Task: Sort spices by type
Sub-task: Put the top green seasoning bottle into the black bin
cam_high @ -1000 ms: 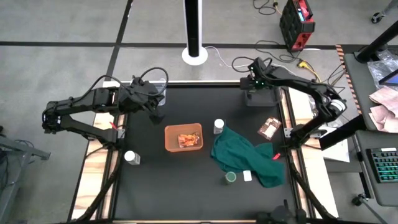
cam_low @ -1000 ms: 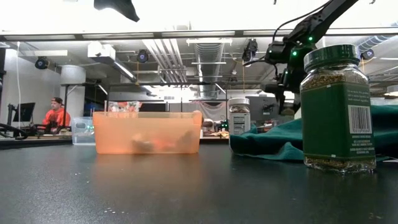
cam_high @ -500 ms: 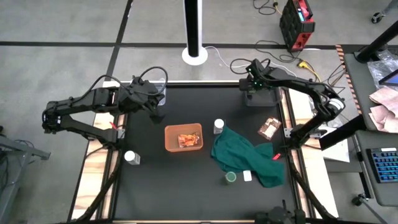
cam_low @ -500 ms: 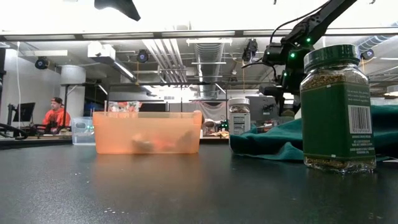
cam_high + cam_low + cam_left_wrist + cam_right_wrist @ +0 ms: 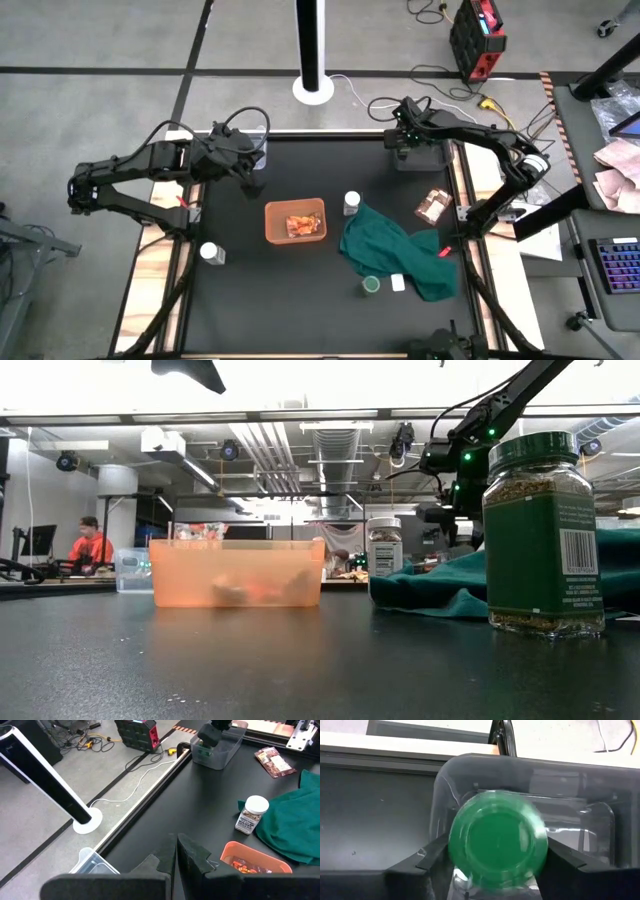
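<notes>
Right claw [image 5: 495, 862] clamped on a green-capped jar [image 5: 495, 840], over the clear bin [image 5: 425, 152] at the tabletop's far right corner. Left claw [image 5: 176, 851] has fingers together, parked at the far left. Orange bin [image 5: 295, 221] mid-tabletop holds orange-red packets [image 5: 301, 224]; white-capped jar [image 5: 351, 203] beside the green cloth [image 5: 400, 250], brown packet [image 5: 433, 205] right of it.

High view looks straight down on the whole table [image 5: 250, 300]. Low view sits at tabletop level, close behind a green-capped jar [image 5: 541, 530]. 2 wrist views; high and low share the orange bin [image 5: 295, 221].
</notes>
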Robot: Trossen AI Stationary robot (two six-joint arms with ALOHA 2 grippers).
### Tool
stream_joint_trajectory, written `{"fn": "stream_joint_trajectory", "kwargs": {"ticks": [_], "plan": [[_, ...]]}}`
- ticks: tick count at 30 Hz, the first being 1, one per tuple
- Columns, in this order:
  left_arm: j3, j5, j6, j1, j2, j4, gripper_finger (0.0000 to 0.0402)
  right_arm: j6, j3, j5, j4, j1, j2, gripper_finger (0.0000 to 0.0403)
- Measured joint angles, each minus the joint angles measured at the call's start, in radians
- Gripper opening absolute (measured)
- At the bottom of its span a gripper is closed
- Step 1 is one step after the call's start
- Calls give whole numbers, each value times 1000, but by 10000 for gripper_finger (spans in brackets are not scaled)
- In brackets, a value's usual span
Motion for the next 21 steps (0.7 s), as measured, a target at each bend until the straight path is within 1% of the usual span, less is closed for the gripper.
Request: {"fn": "stream_joint_trajectory", "kwargs": {"ticks": [9,13,21], "plan": [[0,-2,0,0,0,0,0,-2,1,13,-8,0,-2,263],[0,-2,0,0,0,-1,0,-16,34,23,-80,0,-10,278],[0,-2,0,0,0,-1,0,-47,147,36,-220,0,-41,302]]}}
